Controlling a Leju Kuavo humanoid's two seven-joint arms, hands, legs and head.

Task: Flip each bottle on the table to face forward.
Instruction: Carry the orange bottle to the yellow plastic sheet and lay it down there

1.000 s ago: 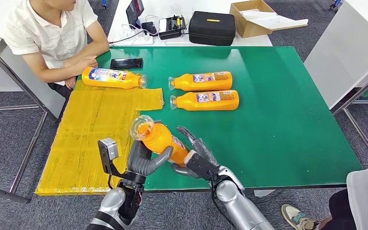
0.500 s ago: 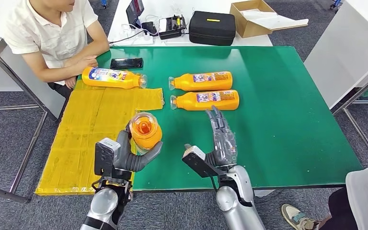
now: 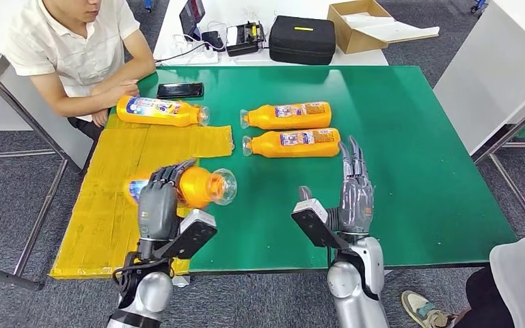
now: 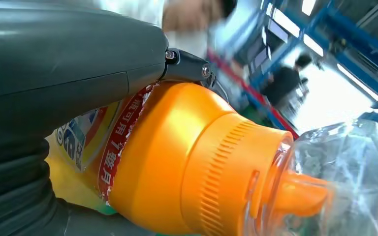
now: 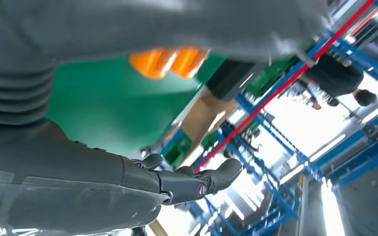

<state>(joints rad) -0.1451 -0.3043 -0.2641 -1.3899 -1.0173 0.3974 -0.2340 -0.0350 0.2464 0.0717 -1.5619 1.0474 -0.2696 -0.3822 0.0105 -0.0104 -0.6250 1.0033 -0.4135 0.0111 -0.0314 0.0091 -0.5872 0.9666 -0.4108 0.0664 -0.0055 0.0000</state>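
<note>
The left robot hand [image 3: 158, 205] is gripping an orange bottle [image 3: 202, 187] sideways above the yellow mat [image 3: 109, 205], its clear cap pointing right. The right robot hand [image 3: 353, 195] is hovering empty, fingers straight and apart, over the green table [image 3: 417, 171], near two more bottles [image 3: 290, 130] lying farther back.

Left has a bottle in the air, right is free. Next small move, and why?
Probably lower the left robot hand and lay the held bottle on the yellow mat. It grips the bottle sideways above the mat, cap toward the right robot hand, which is empty, fingers spread, above the green table.
</note>
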